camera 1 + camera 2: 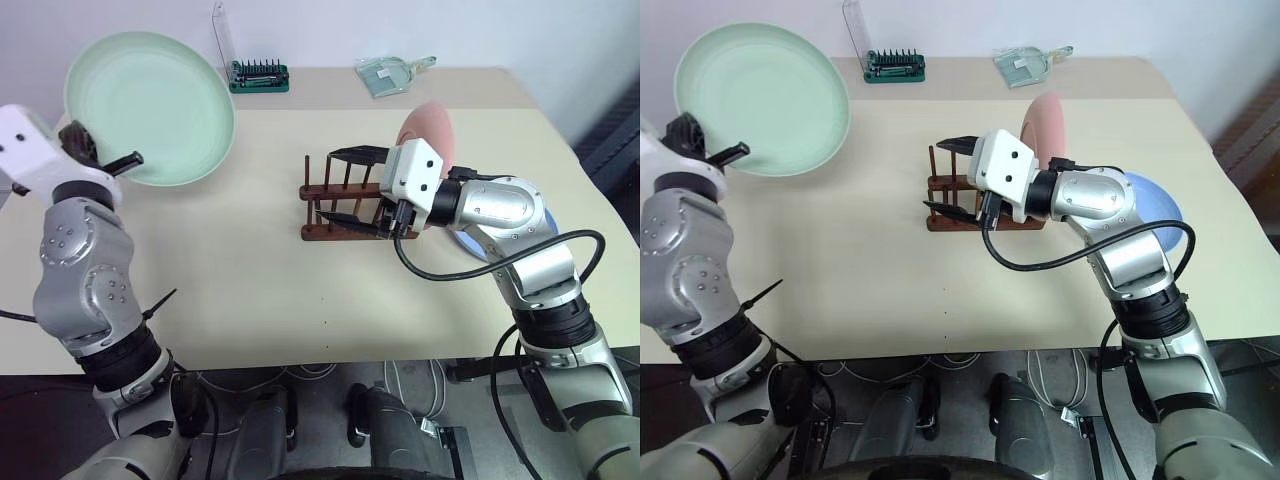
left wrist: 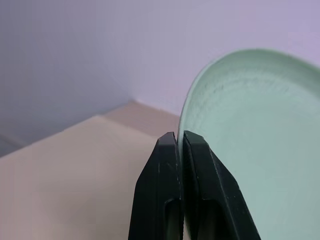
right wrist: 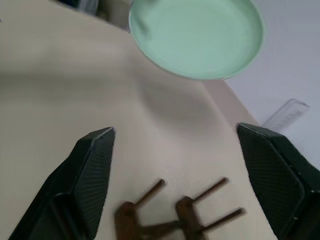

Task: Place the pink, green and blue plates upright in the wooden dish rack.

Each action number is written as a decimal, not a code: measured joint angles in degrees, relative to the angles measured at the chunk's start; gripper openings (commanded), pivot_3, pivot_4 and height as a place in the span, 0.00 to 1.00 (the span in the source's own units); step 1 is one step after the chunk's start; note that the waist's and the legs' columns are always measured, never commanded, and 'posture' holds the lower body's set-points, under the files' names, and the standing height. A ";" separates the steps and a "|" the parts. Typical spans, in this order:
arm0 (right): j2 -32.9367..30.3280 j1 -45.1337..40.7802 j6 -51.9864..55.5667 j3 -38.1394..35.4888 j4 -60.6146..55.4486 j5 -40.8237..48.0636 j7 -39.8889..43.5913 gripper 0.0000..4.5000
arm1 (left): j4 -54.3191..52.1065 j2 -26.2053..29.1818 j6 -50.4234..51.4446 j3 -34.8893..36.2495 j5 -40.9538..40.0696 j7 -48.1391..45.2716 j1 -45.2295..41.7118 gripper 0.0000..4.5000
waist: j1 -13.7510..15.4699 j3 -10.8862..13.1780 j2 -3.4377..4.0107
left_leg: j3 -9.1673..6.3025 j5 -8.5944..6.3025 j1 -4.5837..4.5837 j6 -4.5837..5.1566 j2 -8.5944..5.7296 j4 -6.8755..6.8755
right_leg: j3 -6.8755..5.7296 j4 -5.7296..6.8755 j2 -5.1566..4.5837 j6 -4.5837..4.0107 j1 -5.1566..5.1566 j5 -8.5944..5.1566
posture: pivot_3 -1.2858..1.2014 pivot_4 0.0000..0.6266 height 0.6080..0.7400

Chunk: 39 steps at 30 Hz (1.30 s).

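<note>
My left gripper (image 1: pixel 122 161) is shut on the rim of the pale green plate (image 1: pixel 150 105), which it holds tilted high above the table's far left. The rim is pinched between the fingers (image 2: pixel 165 155) in the left wrist view. The dark wooden dish rack (image 1: pixel 335 205) stands mid-table. The pink plate (image 1: pixel 432 125) stands on edge at the rack's right end, its lower part hidden by my right hand. My right gripper (image 1: pixel 352 187) is open, one finger above and one below, over the rack's pegs (image 3: pixel 172 210). The blue plate (image 1: pixel 1160 205) lies flat on the right, partly under my right arm.
A green screwdriver-bit holder (image 1: pixel 259 75) and a clear upright stand (image 1: pixel 222 35) sit at the table's far edge. A clear plastic item (image 1: pixel 390 72) lies further right. Bare tabletop (image 1: pixel 230 270) lies left of and in front of the rack.
</note>
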 measured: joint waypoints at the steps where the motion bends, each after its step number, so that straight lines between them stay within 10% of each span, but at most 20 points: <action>1: 0.80 -1.13 -1.99 0.98 1.14 -2.70 -1.37 0.88 | 0.01 -0.01 -1.05 -2.69 0.41 -0.52 -1.51 0.01 | 0.06 0.00 0.00 | 0.01 0.00 0.00 0.00 0.01 0.00 | 0.00 -0.01 0.00 0.01 0.00 -0.01 | 0.52 0.24 1.00; 19: 6.32 -6.37 -23.54 6.76 12.56 -26.95 -14.73 0.88 | -0.61 -6.16 -5.45 -17.97 2.60 -2.51 -5.68 0.01 | -0.06 0.00 0.00 | 0.15 0.03 0.05 0.04 0.04 0.00 | 0.20 0.00 0.08 0.08 -0.02 0.06 | 0.52 0.24 1.00; 28: 7.17 -6.40 -26.54 7.22 15.91 -31.30 -17.04 0.01 | -1.89 -7.22 -4.09 -18.17 1.99 -2.61 -5.37 0.00 | -0.07 0.00 0.00 | 0.15 0.03 0.05 0.04 0.05 0.00 | 0.21 0.00 0.10 0.09 -0.02 0.06 | 0.52 0.24 1.00; 36: 7.23 -6.37 -27.85 7.63 16.51 -33.40 -17.34 0.01 | -2.40 -7.86 -3.14 -17.70 1.34 -2.68 -5.38 0.00 | -0.06 0.01 0.01 | 0.15 0.03 0.06 0.04 0.05 0.00 | 0.23 0.01 0.10 0.09 -0.02 0.06 | 0.52 0.24 1.00; 39: 7.25 -6.37 -28.07 7.62 16.50 -33.87 -17.68 0.00 | -2.41 -9.54 -3.11 -16.50 0.07 -2.57 -5.38 0.21 | -0.05 0.01 0.01 | 0.15 0.03 0.05 0.04 0.05 0.00 | 0.24 0.00 0.10 0.09 -0.02 0.06 | 0.52 0.24 1.00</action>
